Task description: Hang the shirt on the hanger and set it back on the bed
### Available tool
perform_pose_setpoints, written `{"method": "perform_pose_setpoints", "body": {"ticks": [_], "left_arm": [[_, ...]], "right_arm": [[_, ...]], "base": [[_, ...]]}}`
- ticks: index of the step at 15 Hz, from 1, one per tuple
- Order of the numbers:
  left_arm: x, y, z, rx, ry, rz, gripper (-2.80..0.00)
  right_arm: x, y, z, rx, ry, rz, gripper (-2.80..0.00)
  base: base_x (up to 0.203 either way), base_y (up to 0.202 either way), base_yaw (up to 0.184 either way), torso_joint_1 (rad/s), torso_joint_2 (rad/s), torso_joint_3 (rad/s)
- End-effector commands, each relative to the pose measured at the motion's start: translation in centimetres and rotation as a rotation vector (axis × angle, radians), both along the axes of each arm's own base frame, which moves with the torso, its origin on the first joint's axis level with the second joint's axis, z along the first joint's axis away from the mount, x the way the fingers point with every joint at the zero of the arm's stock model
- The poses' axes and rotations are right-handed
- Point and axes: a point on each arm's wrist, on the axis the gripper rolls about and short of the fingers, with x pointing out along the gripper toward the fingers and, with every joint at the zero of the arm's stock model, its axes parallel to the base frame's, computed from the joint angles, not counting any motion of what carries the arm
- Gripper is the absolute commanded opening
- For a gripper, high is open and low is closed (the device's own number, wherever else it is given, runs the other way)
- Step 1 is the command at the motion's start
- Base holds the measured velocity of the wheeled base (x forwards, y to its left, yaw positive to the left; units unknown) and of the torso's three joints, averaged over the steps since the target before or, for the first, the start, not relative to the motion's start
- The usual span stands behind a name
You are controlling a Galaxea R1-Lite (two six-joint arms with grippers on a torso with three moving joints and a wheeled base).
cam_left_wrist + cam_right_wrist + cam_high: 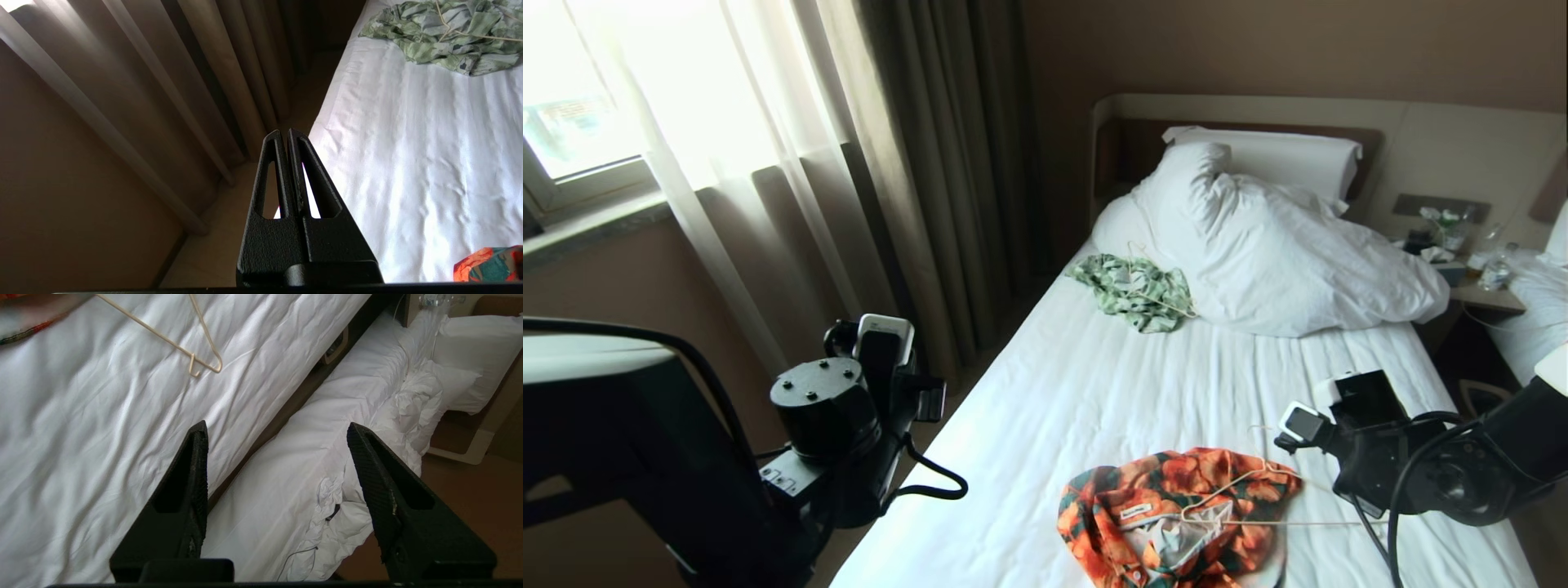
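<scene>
The shirt [1176, 514], orange flowers on dark green, lies crumpled on the near part of the bed [1094, 384], collar label up. The thin cream hanger [1227, 490] lies across it, one end sticking out toward the right onto the sheet [196, 359]. My right gripper [276, 426] is open and empty, hanging over the bed's right edge a little past that hanger end. My left gripper [287, 132] is shut with nothing in it, held off the bed's left side above the floor. A corner of the shirt [488, 265] shows in the left wrist view.
A pale green-and-white shirt with its own hanger [1135, 290] lies farther up the bed by the bunched duvet [1282, 261] and pillow [1274, 159]. A nightstand [1478, 278] with bottles and a second bed [306, 457] stand to the right; curtains [907, 163] hang on the left.
</scene>
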Motion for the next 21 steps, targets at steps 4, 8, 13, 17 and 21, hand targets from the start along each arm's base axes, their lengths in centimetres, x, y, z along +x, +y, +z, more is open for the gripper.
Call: {"method": "perform_pose_setpoints", "body": {"ticks": [4,8,13,17,21], "left_arm": [[-2.1,2.2,3.6,-0.073,-0.108,-0.002,-2.80],[-6.8,4.3,6.0,-0.136,-0.187,-0.048,-2.80],[-13.8,8.7,7.8,-0.186,-0.338,0.056,-2.80],[-19.2,11.6,9.1,-0.208,-0.474,0.203,-2.80],[-24.7,12.8,9.7,-0.206,-0.484,0.239,-2.80]], "right_arm": [[-1.3,-0.5,2.7,0.097,-0.143,-0.075,-2.80],[-4.8,-1.5,8.0,0.222,-0.365,-0.136,-2.80],[-14.1,-3.7,16.4,0.363,-0.767,-0.127,-2.80],[-22.8,-6.0,19.6,0.458,-1.057,-0.172,-2.80],[-28.7,-7.2,20.5,0.434,-1.290,-0.281,-2.80]], "base": [[0.000,0.000,0.000,0.000,0.00,0.000],[0.000,0.000,0.000,0.000,0.00,0.000],[0.000,0.000,0.000,0.000,0.00,0.000],[0.000,0.000,0.000,0.000,0.00,0.000],[0.000,0.000,0.000,0.000,0.00,0.000]]}}
